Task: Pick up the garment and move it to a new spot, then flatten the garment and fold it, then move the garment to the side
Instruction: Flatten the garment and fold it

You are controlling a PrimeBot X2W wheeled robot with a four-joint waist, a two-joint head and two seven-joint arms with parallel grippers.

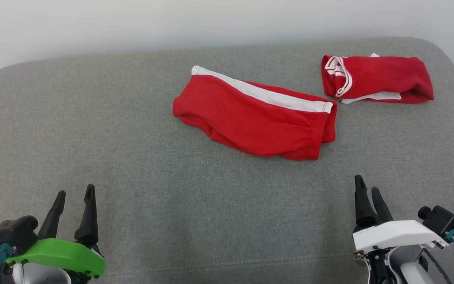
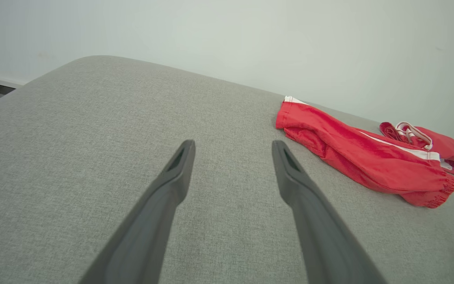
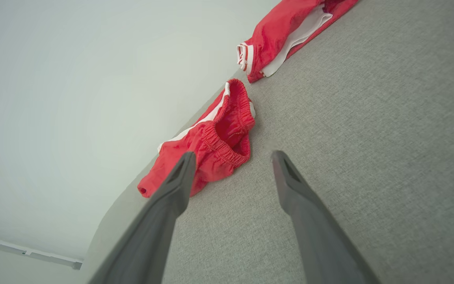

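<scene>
Red shorts (image 1: 254, 118) with a white side stripe, lying rumpled and loosely doubled near the middle of the grey fabric-covered tabletop (image 1: 132, 157), elastic waistband toward the robot's right. Just beyond that end, close but not touching, a second folded red garment (image 1: 376, 79) with white trim, near the far right corner. Left claw (image 1: 75, 190) low at the near left, fingers spread wide, pinching nothing, well apart from the shorts. Right claw (image 1: 367, 184) at the near right, likewise spread and empty, hovering short of the waistband, fingers pointing toward it.
</scene>
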